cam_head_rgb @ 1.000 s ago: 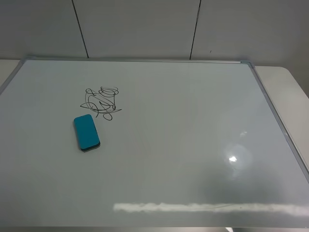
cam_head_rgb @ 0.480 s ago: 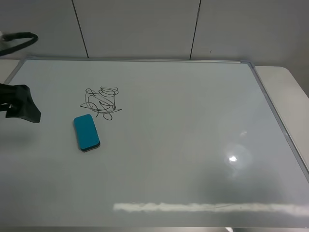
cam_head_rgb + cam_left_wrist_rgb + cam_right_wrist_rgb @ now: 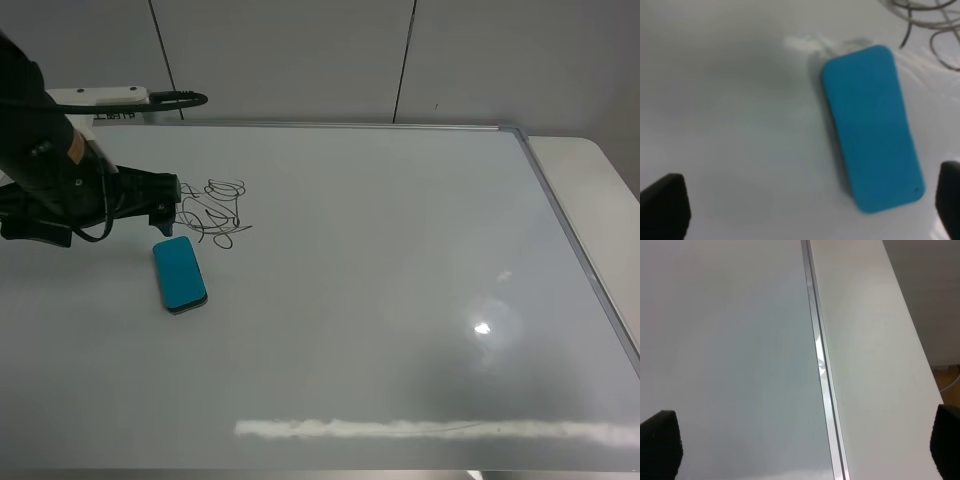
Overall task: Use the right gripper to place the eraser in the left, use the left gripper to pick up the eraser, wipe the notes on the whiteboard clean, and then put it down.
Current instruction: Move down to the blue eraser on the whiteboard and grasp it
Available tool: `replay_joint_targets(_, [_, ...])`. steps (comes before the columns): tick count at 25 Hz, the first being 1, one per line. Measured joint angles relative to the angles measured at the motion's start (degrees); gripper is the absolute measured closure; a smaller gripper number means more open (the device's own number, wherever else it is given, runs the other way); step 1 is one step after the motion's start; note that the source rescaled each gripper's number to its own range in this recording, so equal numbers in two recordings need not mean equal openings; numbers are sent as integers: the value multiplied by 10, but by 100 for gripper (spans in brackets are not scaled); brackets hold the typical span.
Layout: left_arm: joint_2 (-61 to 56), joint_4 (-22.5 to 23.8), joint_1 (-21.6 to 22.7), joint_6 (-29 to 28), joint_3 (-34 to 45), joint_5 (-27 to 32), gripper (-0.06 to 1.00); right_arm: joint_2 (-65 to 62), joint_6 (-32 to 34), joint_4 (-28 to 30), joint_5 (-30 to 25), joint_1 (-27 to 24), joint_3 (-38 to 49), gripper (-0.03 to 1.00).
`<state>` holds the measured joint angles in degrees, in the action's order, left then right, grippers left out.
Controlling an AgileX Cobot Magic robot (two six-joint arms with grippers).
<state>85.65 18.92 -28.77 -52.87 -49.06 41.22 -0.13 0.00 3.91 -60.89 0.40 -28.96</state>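
Note:
A teal eraser (image 3: pixel 180 273) lies flat on the whiteboard (image 3: pixel 400 260), just below a black scribble (image 3: pixel 212 212). My left gripper (image 3: pixel 165 208) has come in from the left and hangs just above and behind the eraser, beside the scribble. In the left wrist view the eraser (image 3: pixel 870 125) lies ahead of the open gripper (image 3: pixel 807 202), whose fingertips (image 3: pixel 665 205) stand wide apart with nothing between them. The scribble (image 3: pixel 930 25) shows beyond the eraser. My right gripper (image 3: pixel 802 440) is open and empty over the board's right frame; it is out of the exterior view.
The whiteboard's metal frame (image 3: pixel 822 370) runs along its right edge, with white tabletop (image 3: pixel 875 365) beyond it. A grey wall (image 3: pixel 300 60) stands behind the board. The left arm's cable (image 3: pixel 170 98) loops over the board's back left edge.
The left arm has come in from the left edge and moved right, from outside the view to beside the scribble above the eraser. The eraser has not moved.

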Motion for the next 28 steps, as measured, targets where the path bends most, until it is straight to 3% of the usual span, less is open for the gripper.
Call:
replay_joint_targets(5, [80,-27,0,8,-45,-18,-6,0,0,0,0,0,0,-3])
replay_joint_targets(12, [129,-76,25,52,-45,-55,-6,0,0,0,0,0,0,-3])
replay_joint_targets(28, [186,-103,45,81,-45,-104,-6,0,0,0,2,0,0,-3])
